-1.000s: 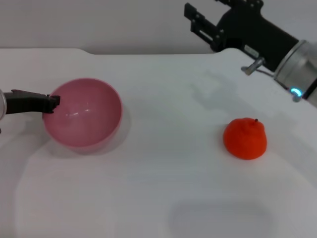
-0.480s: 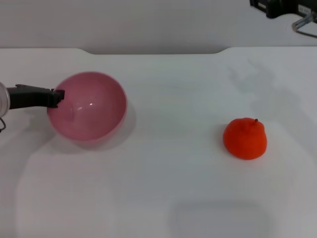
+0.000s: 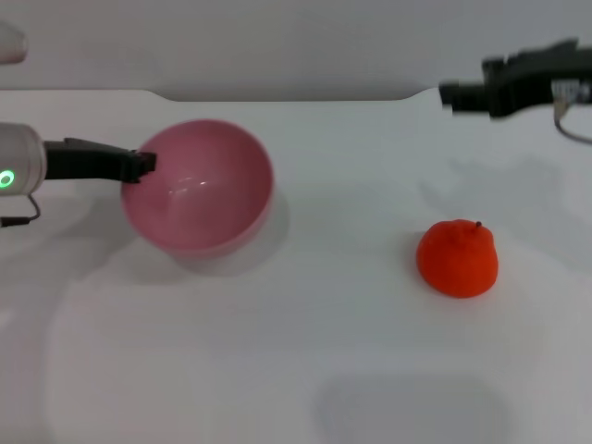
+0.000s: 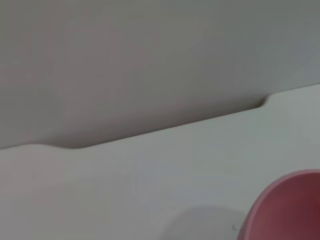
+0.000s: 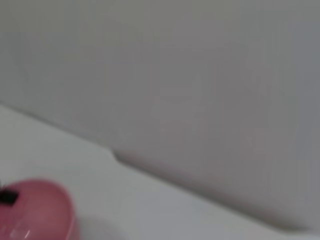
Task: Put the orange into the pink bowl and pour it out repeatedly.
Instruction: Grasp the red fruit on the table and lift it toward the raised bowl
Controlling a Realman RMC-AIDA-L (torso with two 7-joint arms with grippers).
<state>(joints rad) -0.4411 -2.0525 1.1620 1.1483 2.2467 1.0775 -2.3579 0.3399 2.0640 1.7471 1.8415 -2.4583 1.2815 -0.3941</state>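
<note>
Reaching in from the left edge of the head view, left gripper (image 3: 139, 166), dark fingers pinched on the near-left rim of the pink bowl (image 3: 199, 185). Green ring light glowing on the silver wrist behind it. Bowl tipped a little, mouth facing up and toward the camera, hollow empty, glossy highlight on the inner wall; underside touching the white table (image 3: 296, 370) or just above it, cannot tell which. Soft shadow spreading under the bowl and to its right.

Left wrist view: only a curved slice of pink rim (image 4: 287, 210) in one corner, with the table edge and grey wall beyond.

Further right, orange (image 3: 458, 258) sitting alone on the table, well apart from the bowl, dark stem nub pointing up, not touched by either arm.

Above it and to the right, right gripper (image 3: 453, 94) hanging in the air near the table's far edge, pointing left, blurred; fingers open or closed, cannot tell. Nothing seen in its grasp.

Right wrist view: bowl (image 5: 35, 210) small in a corner, a black fingertip (image 5: 7, 197) at its rim.
</note>
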